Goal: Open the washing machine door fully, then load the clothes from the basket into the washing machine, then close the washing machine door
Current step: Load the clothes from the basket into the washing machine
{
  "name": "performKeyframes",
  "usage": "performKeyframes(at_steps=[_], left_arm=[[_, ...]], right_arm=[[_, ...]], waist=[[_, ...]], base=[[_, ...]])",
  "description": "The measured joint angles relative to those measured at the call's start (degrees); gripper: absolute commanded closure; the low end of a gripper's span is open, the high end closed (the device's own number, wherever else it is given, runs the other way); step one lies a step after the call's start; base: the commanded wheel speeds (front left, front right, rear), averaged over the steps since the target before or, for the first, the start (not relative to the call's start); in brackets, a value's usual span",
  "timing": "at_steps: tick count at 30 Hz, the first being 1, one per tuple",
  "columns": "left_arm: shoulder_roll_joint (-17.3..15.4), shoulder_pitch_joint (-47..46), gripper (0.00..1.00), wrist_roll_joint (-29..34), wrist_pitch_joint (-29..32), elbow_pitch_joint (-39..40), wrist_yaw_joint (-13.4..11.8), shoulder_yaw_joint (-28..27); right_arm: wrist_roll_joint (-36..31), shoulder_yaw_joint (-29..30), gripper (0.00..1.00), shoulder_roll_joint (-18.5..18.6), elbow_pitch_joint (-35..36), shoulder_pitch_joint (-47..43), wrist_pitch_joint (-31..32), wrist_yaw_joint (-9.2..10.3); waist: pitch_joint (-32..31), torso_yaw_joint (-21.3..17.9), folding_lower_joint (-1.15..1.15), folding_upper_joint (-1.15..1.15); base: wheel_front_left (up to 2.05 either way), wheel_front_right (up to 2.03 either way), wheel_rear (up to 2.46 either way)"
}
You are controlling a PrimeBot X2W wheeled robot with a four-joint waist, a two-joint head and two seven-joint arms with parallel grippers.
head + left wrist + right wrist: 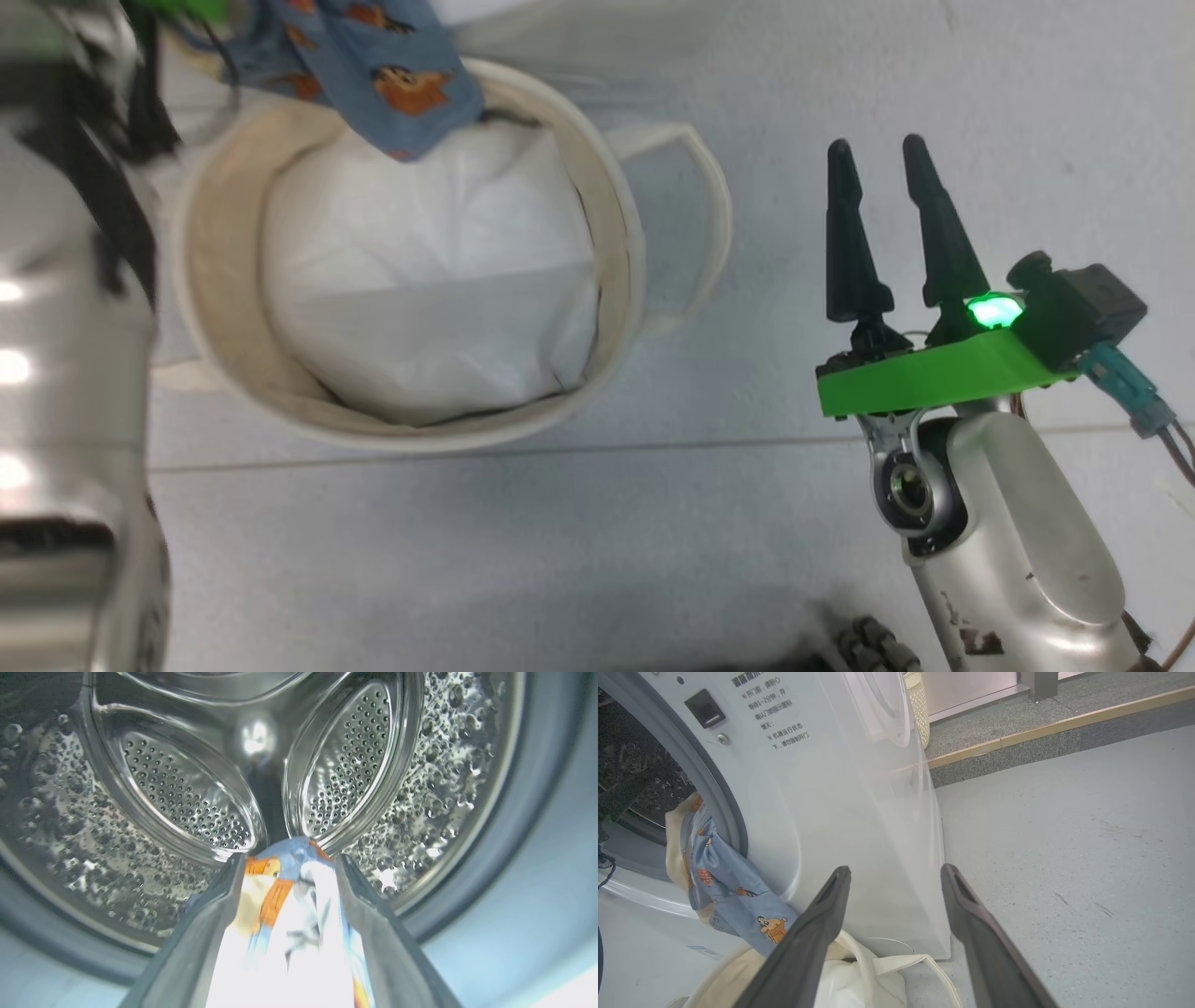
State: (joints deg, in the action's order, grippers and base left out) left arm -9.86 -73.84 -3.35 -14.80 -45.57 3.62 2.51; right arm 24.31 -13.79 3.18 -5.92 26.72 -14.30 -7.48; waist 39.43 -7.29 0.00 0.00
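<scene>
The door looks open; loading part done: clothes (728, 882) hang from washing machine (859, 812) mouth toward basket (219, 308); left gripper (292, 858) in drum (187, 798), fingers (205, 933) wide, cloth loose between; right gripper (878, 145) wide, empty, beside basket; pushing in and closing remain.

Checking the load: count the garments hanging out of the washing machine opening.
2: a blue cartoon-print garment draped out over the grey rim, and a cream garment beside it. Others may be hidden inside the drum.
</scene>
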Motion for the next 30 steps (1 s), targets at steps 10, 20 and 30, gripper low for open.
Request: performKeyframes(at_steps=[10,20,30], left_arm=[[1.9,19.8,0.0,-0.6,0.0,8.6,0.9,0.3],[4.2,41.2,0.0,2.1,0.1,16.4,-2.0,0.8],[6.2,55.8,0.0,0.1,0.1,23.1,-3.0,0.6]], right_arm=[[0.0,2.3,0.0,0.0,-2.7,-5.2,0.0,0.0],[0.5,2.6,0.0,0.0,-4.7,-10.8,0.0,0.0],[0.7,5.0,0.0,0.0,-6.3,-17.9,0.0,0.0]], waist=[[-11.0,2.9,0.0,0.0],[-22.1,4.6,-0.01,0.0],[-30.2,5.1,-0.01,0.01]], base=[[0.0,0.0,0.0],[0.0,0.0,0.0],[0.0,0.0,0.0]])
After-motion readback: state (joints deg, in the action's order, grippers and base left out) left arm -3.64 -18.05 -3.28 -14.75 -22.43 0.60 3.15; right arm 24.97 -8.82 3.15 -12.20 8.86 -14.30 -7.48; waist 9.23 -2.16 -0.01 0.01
